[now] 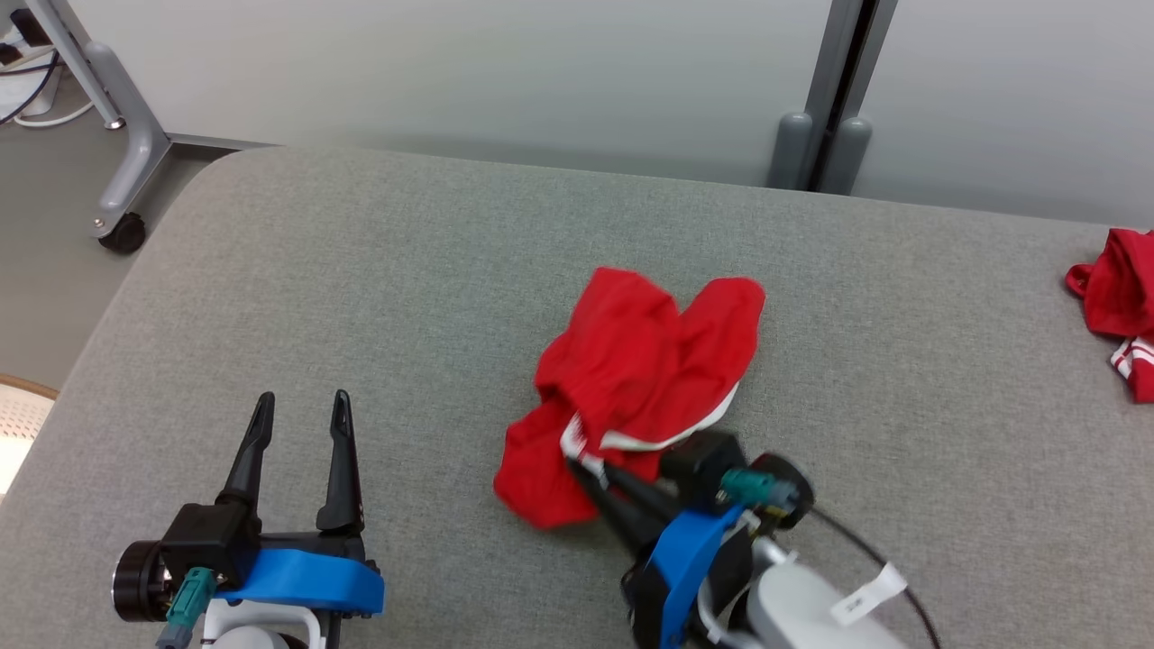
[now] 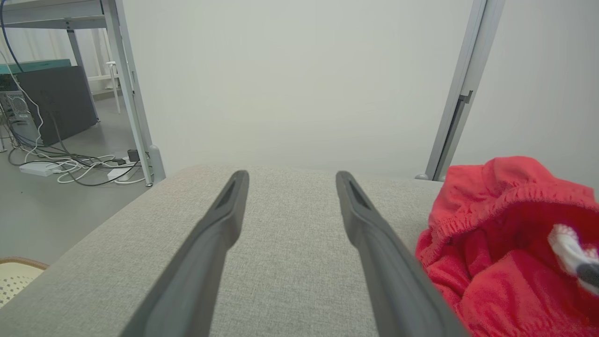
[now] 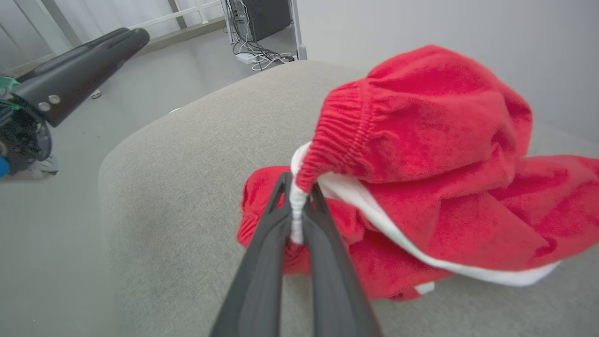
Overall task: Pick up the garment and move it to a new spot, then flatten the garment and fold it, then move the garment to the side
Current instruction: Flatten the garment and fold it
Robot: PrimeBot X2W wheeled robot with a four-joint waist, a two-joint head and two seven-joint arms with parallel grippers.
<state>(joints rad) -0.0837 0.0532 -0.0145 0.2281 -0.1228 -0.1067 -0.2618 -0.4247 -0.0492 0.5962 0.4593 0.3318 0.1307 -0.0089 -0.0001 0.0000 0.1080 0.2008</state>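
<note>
Grey padded table (image 1: 361,270), pale wall behind. We note the red garment (image 1: 636,370) crumpled near the middle, white trim showing. Our right gripper (image 3: 298,187) is pinched nearly closed on the white strip by the elastic waistband, at the heap's near side; most of the cloth rests on the table. Our left gripper (image 1: 302,401) hovers well to the left, fingers spread wide, holding nothing. We judge the grasp made. Lifting, moving, flattening, folding and setting aside are not yet done. Another red cloth (image 1: 1113,297) lies at the right edge.
</note>
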